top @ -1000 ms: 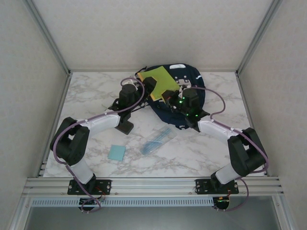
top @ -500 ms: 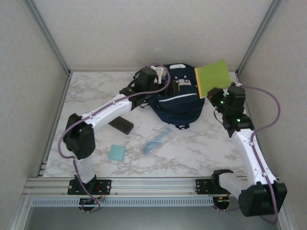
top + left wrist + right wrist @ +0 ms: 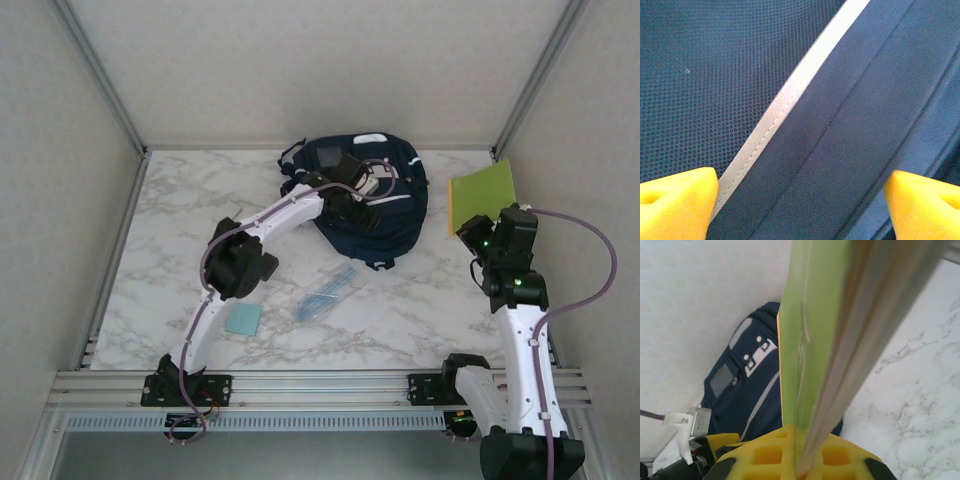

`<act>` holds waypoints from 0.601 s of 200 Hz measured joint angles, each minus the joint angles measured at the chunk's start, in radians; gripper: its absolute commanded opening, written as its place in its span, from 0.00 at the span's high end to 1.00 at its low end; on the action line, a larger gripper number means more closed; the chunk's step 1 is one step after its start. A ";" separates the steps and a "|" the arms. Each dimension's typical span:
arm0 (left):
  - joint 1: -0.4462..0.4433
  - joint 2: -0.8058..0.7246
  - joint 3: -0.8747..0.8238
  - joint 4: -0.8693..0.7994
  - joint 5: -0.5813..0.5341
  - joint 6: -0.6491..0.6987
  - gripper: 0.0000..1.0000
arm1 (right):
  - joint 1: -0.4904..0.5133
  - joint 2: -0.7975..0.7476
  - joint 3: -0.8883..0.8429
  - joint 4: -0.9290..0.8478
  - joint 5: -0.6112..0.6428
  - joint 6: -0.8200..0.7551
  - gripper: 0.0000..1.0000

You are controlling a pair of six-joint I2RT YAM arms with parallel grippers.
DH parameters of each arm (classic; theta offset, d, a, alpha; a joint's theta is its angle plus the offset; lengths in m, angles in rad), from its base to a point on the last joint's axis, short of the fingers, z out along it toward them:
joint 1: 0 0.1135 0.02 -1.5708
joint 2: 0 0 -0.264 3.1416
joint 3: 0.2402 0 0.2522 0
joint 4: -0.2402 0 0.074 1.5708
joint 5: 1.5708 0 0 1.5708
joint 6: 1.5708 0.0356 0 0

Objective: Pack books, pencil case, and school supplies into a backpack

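You see a white marbled table point(image 3: 180, 220) enclosed by pale walls point(image 3: 300, 70). The left gripper point(image 3: 800, 200) is spread wide over the backpack point(image 3: 385, 215), gripping nothing. Right of the backpack, the right gripper point(image 3: 800, 460) clamps the green notebook point(image 3: 482, 192).

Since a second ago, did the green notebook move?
Yes. The lime-green notebook, clamped in the right gripper, has swung right, from above the backpack to beyond its right side, near the right edge of the table.
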 measured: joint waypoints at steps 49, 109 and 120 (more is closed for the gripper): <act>-0.016 0.068 0.091 -0.070 -0.050 0.071 0.74 | -0.008 0.006 -0.009 -0.018 -0.024 -0.016 1.00; -0.021 0.078 0.145 -0.102 0.002 0.040 1.00 | -0.010 0.007 -0.009 -0.044 -0.022 -0.029 1.00; -0.005 0.068 0.146 -0.099 0.042 -0.005 1.00 | -0.011 0.007 -0.009 -0.049 -0.022 -0.028 1.00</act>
